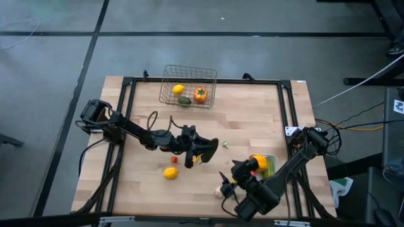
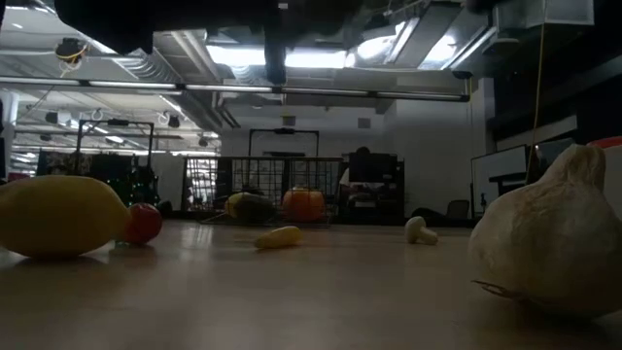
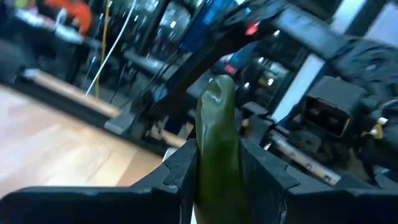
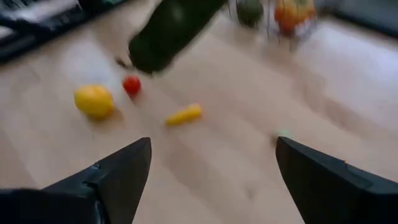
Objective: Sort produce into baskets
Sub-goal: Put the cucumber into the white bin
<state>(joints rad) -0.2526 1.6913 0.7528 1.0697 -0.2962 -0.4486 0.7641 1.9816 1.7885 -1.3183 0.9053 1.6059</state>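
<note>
My left gripper [image 1: 203, 149] is over the table's middle, shut on a dark green cucumber [image 3: 217, 143]; the cucumber also shows in the right wrist view [image 4: 168, 31]. My right gripper [image 4: 211, 180] is open and empty at the near right [image 1: 228, 180]. The wire basket [image 1: 169, 81] at the far middle holds a lemon [image 1: 178, 89], a green piece [image 1: 184, 100] and an orange bell pepper [image 1: 200, 94]. The white tray [image 1: 271, 157] holds yellow, orange and green pieces. A lemon [image 1: 170, 173], a small red piece [image 1: 175, 160], a small yellow piece [image 4: 184, 115] and a garlic [image 1: 219, 190] lie on the table. My left gripper pinches the cucumber's two sides [image 3: 208, 177] between its two fingers [image 3: 183, 171], which lie across it. The cucumber's free end [image 3: 217, 87] sticks out past the fingertips. It is lifted clear of the table.
A small white-and-green piece [image 1: 225, 145] lies just right of my left gripper. In the low view the garlic [image 2: 544, 243] is close at the right and the lemon [image 2: 58, 214] close at the left. Bare wood lies between the basket and the arms.
</note>
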